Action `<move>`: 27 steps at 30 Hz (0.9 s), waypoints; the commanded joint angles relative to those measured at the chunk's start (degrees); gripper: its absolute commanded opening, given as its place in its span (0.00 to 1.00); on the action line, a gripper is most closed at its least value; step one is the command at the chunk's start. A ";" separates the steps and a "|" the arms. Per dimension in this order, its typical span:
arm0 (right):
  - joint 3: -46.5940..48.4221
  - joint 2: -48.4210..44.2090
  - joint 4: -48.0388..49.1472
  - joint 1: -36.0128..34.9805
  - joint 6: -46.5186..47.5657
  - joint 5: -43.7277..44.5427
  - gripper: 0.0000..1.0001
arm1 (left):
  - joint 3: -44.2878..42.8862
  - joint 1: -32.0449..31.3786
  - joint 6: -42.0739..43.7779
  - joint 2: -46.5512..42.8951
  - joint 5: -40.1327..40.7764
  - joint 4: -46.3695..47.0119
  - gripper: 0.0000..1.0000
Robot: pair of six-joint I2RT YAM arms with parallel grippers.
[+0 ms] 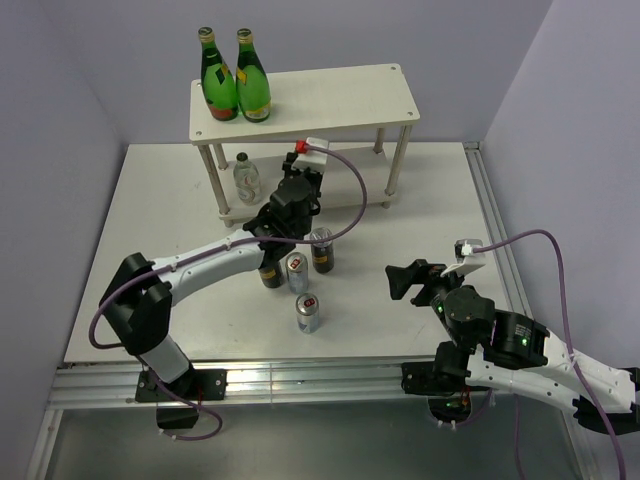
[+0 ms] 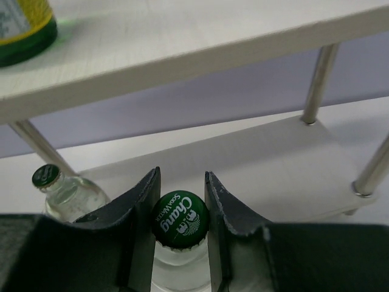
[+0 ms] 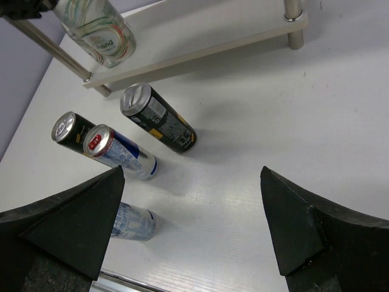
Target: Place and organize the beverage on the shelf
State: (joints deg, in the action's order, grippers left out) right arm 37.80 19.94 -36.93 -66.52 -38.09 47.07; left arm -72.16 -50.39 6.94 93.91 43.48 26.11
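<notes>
- Now the left gripper is shut on the neck of a clear bottle, one finger pressed against each side just under its green cap.
- That bottle hangs upright, its long axis vertical, just in front of the shelf.
- Ahead of the bottle lies the lower board, with bare surface straight in front and to the right. The top board sits above cap height.
- A second clear bottle stands at the left, beside a front leg and seemingly on that board. I judge that the carried one should go in just beside it.
- Four cans stand on the table under and beside the left arm, well short of the shelf.
- The right gripper is spread wide and holds nothing. It hovers well apart from the shelf, so the left arm is the nearer one.
- The risk, I think, is knocking the cap on the top board's edge.
</notes>
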 commanded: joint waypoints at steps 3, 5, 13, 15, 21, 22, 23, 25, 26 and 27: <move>-0.01 0.44 0.10 -0.98 -1.20 0.57 1.00 | 5.34 3.01 3.34 -2.50 1.78 19.93 0.00; 0.08 0.97 -0.25 -1.50 -1.55 0.92 1.00 | 6.85 3.63 3.52 -1.89 2.48 24.24 0.00; 0.69 2.99 -2.27 -5.28 -3.31 3.47 1.00 | 8.44 7.85 -0.17 1.44 2.83 30.22 0.00; 0.78 3.26 -2.53 -5.63 -3.66 4.17 1.00 | 7.92 8.46 -0.17 2.41 3.10 31.28 0.00; 0.87 3.35 -3.33 -7.30 -4.45 5.31 1.00 | 7.30 9.69 -1.92 5.67 3.54 32.95 0.00; 0.87 3.43 -3.59 -7.48 -4.71 5.57 1.00 | 7.47 9.87 -2.10 6.19 3.89 33.39 0.00; 1.04 3.52 -3.76 -7.83 -4.80 5.66 1.00 | 8.17 10.05 -2.54 6.37 3.89 34.26 0.00; 0.96 3.61 -3.77 -8.10 -4.98 5.93 1.00 | 8.62 10.57 -3.42 6.90 3.10 34.98 0.00; 0.96 3.78 -3.94 -8.36 -5.07 6.02 1.00 | 7.75 11.10 -4.21 7.25 3.27 34.28 0.00; 0.87 3.87 -3.94 -8.54 -5.24 6.19 1.00 | 7.48 11.37 -4.13 8.04 3.19 34.27 0.00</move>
State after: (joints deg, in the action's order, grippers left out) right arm 37.80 22.98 -40.32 -74.15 -41.74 50.57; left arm -61.91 -40.16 4.86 103.33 46.81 48.99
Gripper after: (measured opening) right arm 0.998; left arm 0.362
